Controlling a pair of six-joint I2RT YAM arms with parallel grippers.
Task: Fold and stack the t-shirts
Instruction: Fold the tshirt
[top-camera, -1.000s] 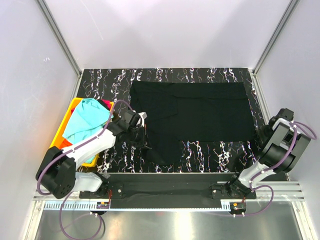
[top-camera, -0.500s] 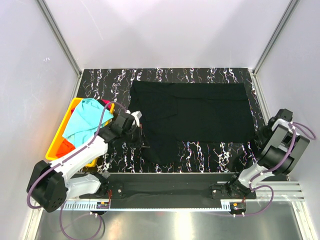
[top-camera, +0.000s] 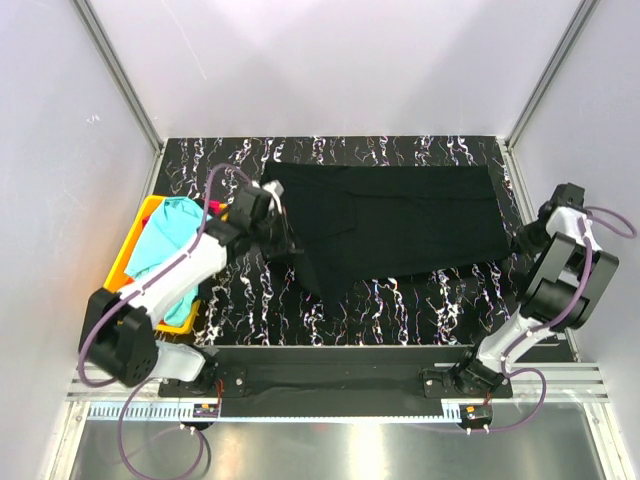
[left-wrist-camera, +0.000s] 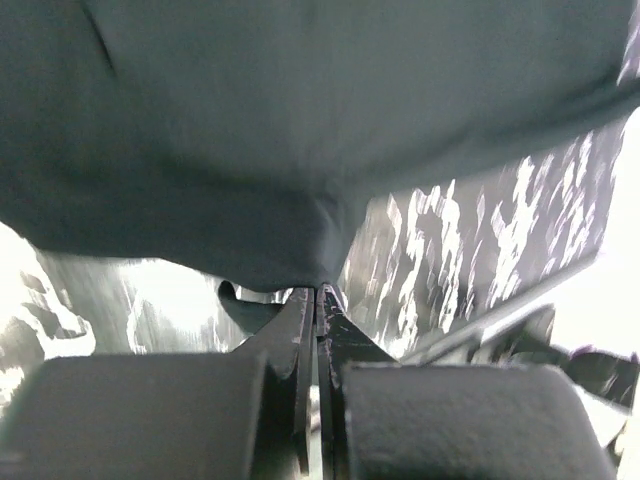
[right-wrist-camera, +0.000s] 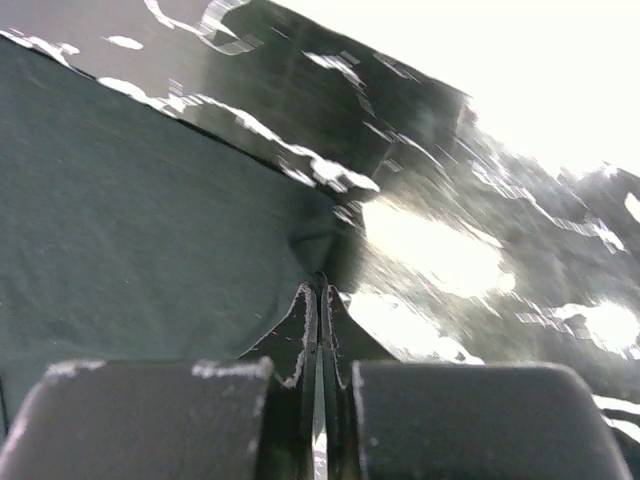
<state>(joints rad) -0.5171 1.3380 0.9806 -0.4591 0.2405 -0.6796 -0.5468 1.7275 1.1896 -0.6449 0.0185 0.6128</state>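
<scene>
From above, the black t-shirt (top-camera: 400, 215) is seen spread across the far half of the marbled worktop (top-camera: 400, 310), its far edge straight and its near edge slanting, with the near left corner drawn up into a fold. In that view the left gripper (top-camera: 274, 236) is placed at the shirt's near left corner and the right gripper (top-camera: 522, 243) at its near right corner, but how the jaws stand cannot be made out from there. That is supplied by the wrist cameras. In the left wrist view the left gripper (left-wrist-camera: 317, 292) is shown with its jaws pressed together on a bunched pucker of the black t-shirt (left-wrist-camera: 300, 120), which is draped overhead and held clear of the worktop (left-wrist-camera: 480, 230) seen beneath it. In the right wrist view the right gripper (right-wrist-camera: 320, 290) is likewise shown closed, a small pinch of the black t-shirt (right-wrist-camera: 130, 230) caught at the tips right at the cloth's corner, with the near edge of the cloth held up off the worktop (right-wrist-camera: 330, 100). Only the overhead view takes in the yellow bin (top-camera: 128, 262) at the left edge of the worktop, where a turquoise t-shirt (top-camera: 170, 235) is heaped, partly crossed by the left arm.
</scene>
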